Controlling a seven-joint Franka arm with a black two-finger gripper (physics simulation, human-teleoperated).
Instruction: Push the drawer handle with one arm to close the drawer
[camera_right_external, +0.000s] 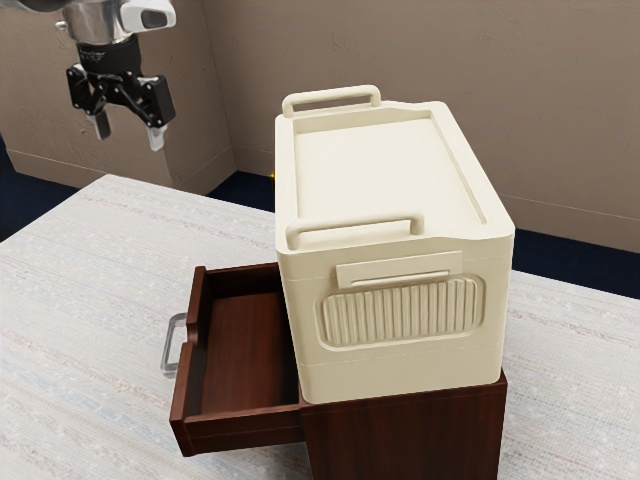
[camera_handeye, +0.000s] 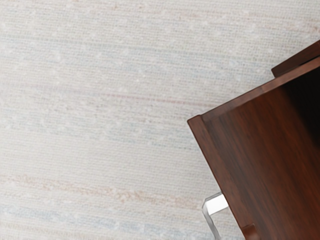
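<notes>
High at the exterior view's upper left hangs my gripper (camera_right_external: 129, 136), its two fingers apart and nothing between them. Well below it, a dark red-brown drawer (camera_right_external: 240, 352) is pulled out toward the exterior view's left from its wooden cabinet (camera_right_external: 405, 435). A grey metal handle (camera_right_external: 171, 347) stands out from the drawer's front, untouched. In the wrist view, part of the drawer (camera_handeye: 260, 145) and its handle (camera_handeye: 216, 204) can be seen beneath my hand.
A large cream storage box (camera_right_external: 400, 320) with two raised top handles sits on the cabinet, higher than the drawer. The table (camera_right_external: 90, 300) has a pale woven surface. Brown walls stand behind it.
</notes>
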